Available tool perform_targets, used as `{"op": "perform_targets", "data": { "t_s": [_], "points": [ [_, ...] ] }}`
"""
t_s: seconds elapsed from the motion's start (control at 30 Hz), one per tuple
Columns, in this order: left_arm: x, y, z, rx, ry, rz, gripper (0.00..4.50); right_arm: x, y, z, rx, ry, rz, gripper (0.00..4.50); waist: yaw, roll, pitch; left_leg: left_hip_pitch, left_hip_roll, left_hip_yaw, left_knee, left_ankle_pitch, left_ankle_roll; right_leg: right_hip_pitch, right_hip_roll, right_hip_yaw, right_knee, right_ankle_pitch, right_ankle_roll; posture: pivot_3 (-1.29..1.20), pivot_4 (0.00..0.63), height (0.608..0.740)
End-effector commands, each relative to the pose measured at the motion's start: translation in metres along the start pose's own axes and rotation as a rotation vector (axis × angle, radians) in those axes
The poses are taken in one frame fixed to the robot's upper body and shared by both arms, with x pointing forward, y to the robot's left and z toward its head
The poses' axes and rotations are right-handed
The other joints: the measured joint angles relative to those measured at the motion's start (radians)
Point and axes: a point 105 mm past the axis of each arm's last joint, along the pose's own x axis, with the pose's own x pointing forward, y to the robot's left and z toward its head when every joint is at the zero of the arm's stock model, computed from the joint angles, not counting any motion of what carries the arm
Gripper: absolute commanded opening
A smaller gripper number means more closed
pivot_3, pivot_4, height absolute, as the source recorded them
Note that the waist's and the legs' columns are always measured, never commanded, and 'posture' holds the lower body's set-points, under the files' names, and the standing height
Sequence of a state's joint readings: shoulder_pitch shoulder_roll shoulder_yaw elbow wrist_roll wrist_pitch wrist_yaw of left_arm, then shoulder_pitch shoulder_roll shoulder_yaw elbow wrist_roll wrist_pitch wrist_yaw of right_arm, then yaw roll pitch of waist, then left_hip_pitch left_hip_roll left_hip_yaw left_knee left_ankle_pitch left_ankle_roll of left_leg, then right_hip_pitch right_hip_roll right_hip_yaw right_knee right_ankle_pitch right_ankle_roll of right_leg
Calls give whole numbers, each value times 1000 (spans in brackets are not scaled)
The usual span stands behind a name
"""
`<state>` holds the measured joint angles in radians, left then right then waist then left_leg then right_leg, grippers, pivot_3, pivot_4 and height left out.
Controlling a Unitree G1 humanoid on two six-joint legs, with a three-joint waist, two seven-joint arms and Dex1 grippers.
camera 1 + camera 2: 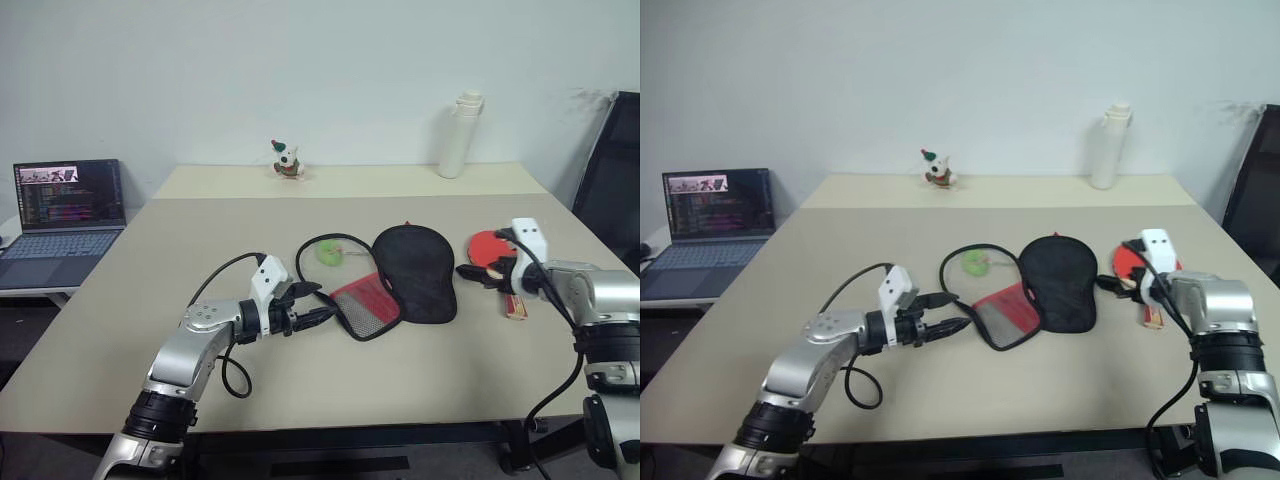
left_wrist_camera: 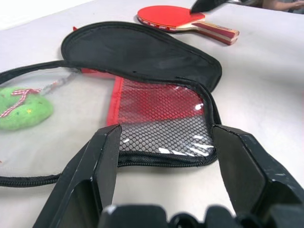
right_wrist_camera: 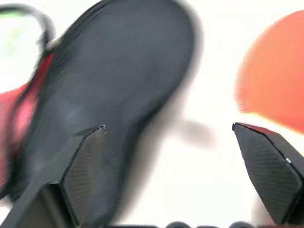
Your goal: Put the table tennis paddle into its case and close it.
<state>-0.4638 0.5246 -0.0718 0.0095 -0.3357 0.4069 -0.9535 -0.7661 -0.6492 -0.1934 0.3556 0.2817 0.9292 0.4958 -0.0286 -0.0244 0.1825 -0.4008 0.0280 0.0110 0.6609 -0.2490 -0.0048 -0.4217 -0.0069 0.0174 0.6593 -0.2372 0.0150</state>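
Right gripper (image 3: 183,156) is spread wide and empty beside the table tennis paddle (image 1: 492,250), centre-right of frame: straddle the wooden handle, not the rubber. Left gripper (image 2: 164,156) is parted, unclenched around the case (image 1: 400,280) mesh edge; pinch it to hold the mouth open.

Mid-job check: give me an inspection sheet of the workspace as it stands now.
Surface: beige table.
Job's things: case lies unzipped, black flap folded back, red mesh side up; table tennis paddle rests outside it, toward the right arm.
Clutter: green charm, white bottle, small toy dog.
Grippers: left gripper open at the case's mesh end; right gripper open, empty, between case and paddle.
Cables: black cables along both arms.
Surroundings: laptop, black chair.
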Motion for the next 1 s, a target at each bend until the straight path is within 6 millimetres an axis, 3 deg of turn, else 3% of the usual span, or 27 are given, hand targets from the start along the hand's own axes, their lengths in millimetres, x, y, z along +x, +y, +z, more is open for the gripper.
{"op": "perform_targets", "data": {
  "t_s": [0.03, 0.23, 0.6, 0.7, 0.9, 1.0],
  "points": [
    [-6, -1, 22, 62, -59, -23, 3273, -12, -23, 14, -5, -89, -136, 4477, -1, 0, 0, 0, 0, 0, 0, 0, 0, 0, 0, 0, 0, 0, 0, 0, 150, 740],
    [-7, -1, 39, 108, -75, -76, 3273, 0, -45, -18, 60, -13, -265, 4477, -2, 0, 0, 0, 0, 1, 0, 0, 0, 0, 1, 0, 0, 0, 0, 0, 150, 740],
    [-7, 2, 37, 110, -68, -59, 3273, 31, -39, -43, 66, 59, -271, 4477, -4, 1, 0, 1, 0, 3, 0, 0, 0, 0, 1, 1, 0, 0, 0, 0, 150, 740],
    [-9, 2, 35, 107, -63, -49, 3273, 36, -38, -44, 64, 62, -281, 3898, -6, 1, 0, 2, 0, 3, 0, 0, 0, 0, 1, 2, 1, 0, 0, 0, 150, 740],
    [-13, 1, 30, 93, -55, -30, 3273, 36, -43, -41, 74, 39, -312, 1818, -6, 0, 0, 2, 1, 3, 0, 0, 0, 0, 1, 2, 1, 0, 0, 0, 150, 740],
    [-15, -1, 26, 80, -50, -23, 3273, 34, -45, -32, 85, 4, -319, 1221, -5, -1, 0, 3, 0, 3, 1, 0, 0, 2, 1, 3, 1, 1, 2, 0, 150, 740]
  ]
}}
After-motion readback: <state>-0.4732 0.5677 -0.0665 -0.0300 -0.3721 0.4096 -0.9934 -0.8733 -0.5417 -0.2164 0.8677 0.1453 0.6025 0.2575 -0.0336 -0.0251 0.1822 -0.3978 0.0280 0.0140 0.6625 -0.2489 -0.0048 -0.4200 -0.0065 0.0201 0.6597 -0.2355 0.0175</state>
